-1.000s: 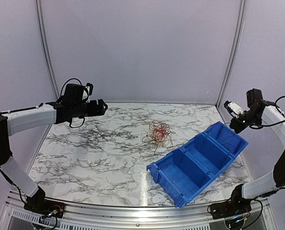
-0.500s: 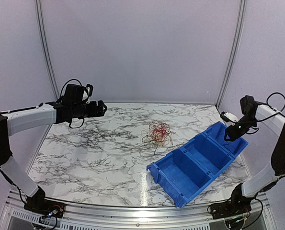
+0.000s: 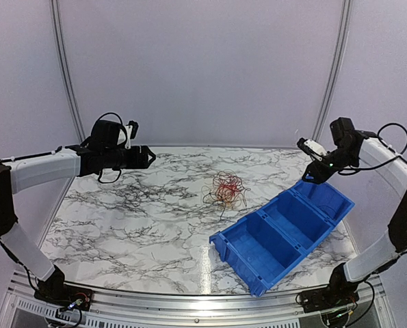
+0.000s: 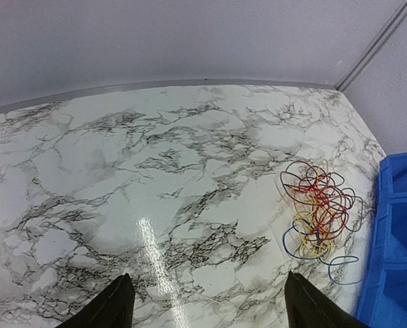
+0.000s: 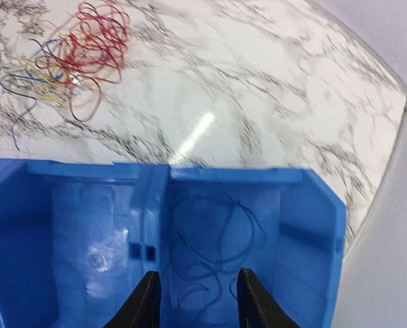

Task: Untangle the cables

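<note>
The cables (image 3: 225, 190) lie as a loose tangle of red, yellow, orange and blue loops on the marble table, right of centre in the left wrist view (image 4: 319, 212) and at the upper left of the right wrist view (image 5: 80, 48). One thin dark blue cable (image 5: 220, 239) lies coiled apart from them in the end compartment of the blue bin (image 5: 189, 172). My right gripper (image 5: 196, 275) hangs open above that compartment, nothing between its fingers; from above it (image 3: 311, 175) sits at the bin's far end. My left gripper (image 3: 148, 156) is open in the air left of the tangle (image 4: 208, 277).
The blue bin (image 3: 215, 240) has three compartments and lies diagonally at the right front of the table; its edge shows in the left wrist view (image 4: 401, 225). Grey walls with metal posts (image 3: 330, 75) close the back and sides.
My right arm has swung left and away from me, from beside the bin's far corner to over its end compartment. The left arm has hardly moved.
</note>
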### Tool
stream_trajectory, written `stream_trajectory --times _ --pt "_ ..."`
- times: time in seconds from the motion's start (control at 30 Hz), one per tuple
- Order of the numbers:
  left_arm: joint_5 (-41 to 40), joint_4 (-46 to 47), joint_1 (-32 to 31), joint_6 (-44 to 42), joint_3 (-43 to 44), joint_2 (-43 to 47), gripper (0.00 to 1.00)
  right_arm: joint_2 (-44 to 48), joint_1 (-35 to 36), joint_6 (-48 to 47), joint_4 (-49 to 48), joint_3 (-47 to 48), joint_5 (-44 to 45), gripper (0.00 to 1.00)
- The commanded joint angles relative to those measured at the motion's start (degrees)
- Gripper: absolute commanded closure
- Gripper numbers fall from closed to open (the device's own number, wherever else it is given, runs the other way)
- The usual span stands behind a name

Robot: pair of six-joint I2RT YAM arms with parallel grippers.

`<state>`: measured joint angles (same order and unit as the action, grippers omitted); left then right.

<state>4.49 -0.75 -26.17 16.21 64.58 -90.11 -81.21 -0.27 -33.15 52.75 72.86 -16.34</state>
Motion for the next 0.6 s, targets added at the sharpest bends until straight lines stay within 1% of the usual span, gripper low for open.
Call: stream_trajectory --times 0.0,0.1,0.23,0.3,0.47,0.57 --pt "10.31 -0.5 0.23 -3.22 2.36 -1.99 0.23 -3.65 6.05 2.38 -6.27 4.9 -6.31 0.69" --pt "14.08 -0.55 0.16 -2.3 3.03 -3.37 0.24 -7.43 10.19 2.89 -8.5 7.37 -7.28 0.74" --pt "15.86 -0.33 -0.01 -1.41 3.36 -4.25 0.24 -13.99 15.79 1.74 -8.06 11.12 -9.27 0.75" --pt "16.55 -0.03 -0.09 -0.51 3.34 -4.33 0.24 -16.39 18.94 0.94 -8.54 11.94 -9.44 0.71" --pt "15.8 -0.01 -0.72 -0.24 3.18 -4.46 0.24 -22.12 27.66 -2.32 -8.97 13.83 -9.76 0.58" --pt "15.97 -0.03 -0.72 -0.64 3.19 -4.83 0.23 -25.45 31.71 -3.03 -10.3 14.42 -8.82 0.54"
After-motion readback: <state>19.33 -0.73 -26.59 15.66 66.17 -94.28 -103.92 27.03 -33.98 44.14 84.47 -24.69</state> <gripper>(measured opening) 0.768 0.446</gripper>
